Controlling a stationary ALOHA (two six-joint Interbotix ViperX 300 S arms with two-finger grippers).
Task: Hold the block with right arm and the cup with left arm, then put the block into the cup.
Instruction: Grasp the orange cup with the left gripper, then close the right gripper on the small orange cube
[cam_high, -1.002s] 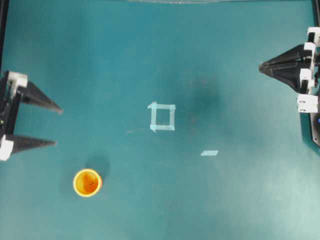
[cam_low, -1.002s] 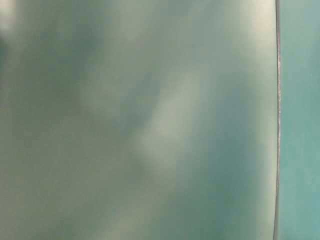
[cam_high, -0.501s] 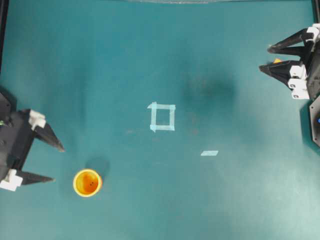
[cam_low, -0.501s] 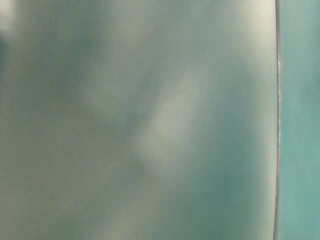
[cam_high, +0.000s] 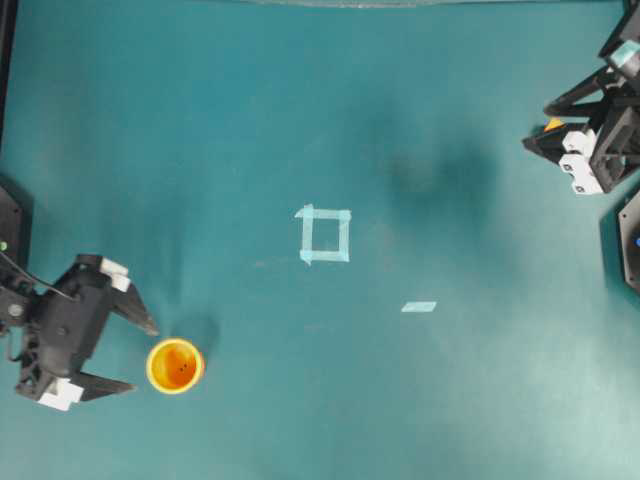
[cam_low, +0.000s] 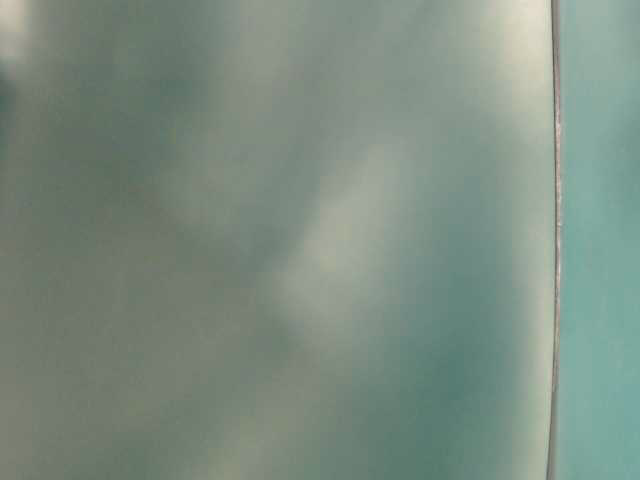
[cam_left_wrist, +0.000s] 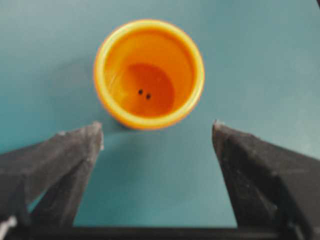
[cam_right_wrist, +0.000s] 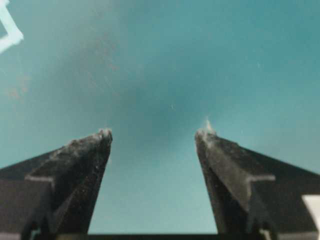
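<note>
Spread wide, the left gripper (cam_high: 143, 357) is seen in the overhead view at the near-left of the teal table (cam_high: 250, 120), its two pointed fingers opening toward the cup (cam_high: 175, 365), which stands upright just beside the tips and apart from them. Nothing is held between the fingers. One second earlier this gripper was placed farther from the camera along the left edge, well apart from the cup; since then it has been brought nearer and angled toward the cup, while the cup itself has not shifted.

At the far-right edge, the right gripper (cam_high: 540, 125) is also spread, with nothing pinched. A second ago its fingers were pressed nearly together; half a second ago they had been parted, and a small orange spot, taken to be the block (cam_high: 553, 124), was uncovered between them. That spot is seen beside the lower finger in the overhead view; whether it is touched cannot be told.

From the left wrist camera, the cup (cam_left_wrist: 149, 74) is shown from above between and beyond the two dark fingertips (cam_left_wrist: 92, 135), with a darker orange floor bearing two small black dots, detail barely made out from overhead. From the right wrist camera, only the open fingers (cam_right_wrist: 100, 140) over bare table and a corner of pale tape (cam_right_wrist: 9, 30) are shown; the block is not caught there. The tape square (cam_high: 325, 234) and a separate tape strip (cam_high: 419, 306) at mid-table are given by the overhead view. The table-level view is blurred, and nothing can be told from it.
</note>
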